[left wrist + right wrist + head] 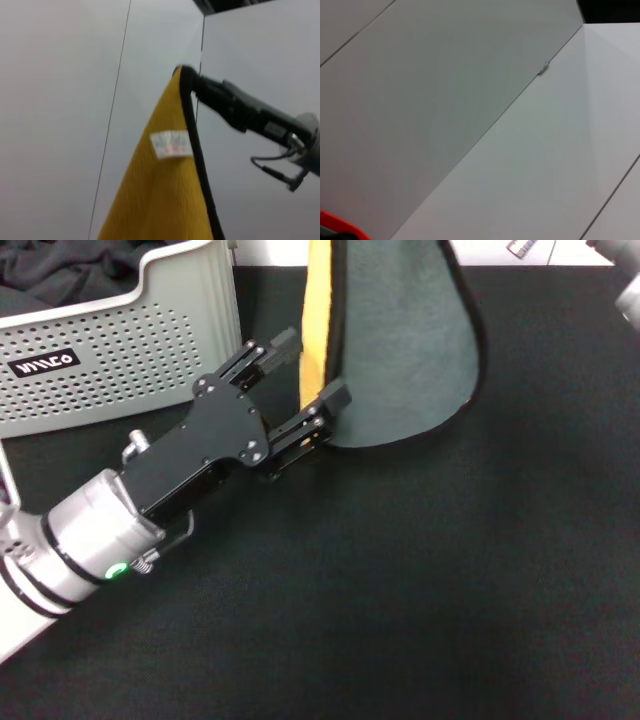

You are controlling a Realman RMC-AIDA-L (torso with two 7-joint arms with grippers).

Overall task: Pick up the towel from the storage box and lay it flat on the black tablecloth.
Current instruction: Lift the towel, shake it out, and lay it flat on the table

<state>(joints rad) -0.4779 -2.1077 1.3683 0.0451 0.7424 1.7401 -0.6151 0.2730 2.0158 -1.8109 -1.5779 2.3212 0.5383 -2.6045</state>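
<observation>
The towel (405, 350) hangs upright above the black tablecloth (420, 590), grey-green face toward me, yellow face on its left side, black hem around it. Its lower edge is close to the cloth. My left gripper (310, 372) is open, with one finger on each side of the towel's lower left edge. In the left wrist view the yellow face (165, 200) with its white label (171, 144) hangs from a top corner, where my right gripper (196, 85) is shut on it. The storage box (110, 360) stands at the back left.
A dark grey-black cloth (60, 270) lies inside the storage box. Part of my right arm (630, 295) shows at the top right edge. The right wrist view shows pale panels and a red-orange object at the bottom left corner.
</observation>
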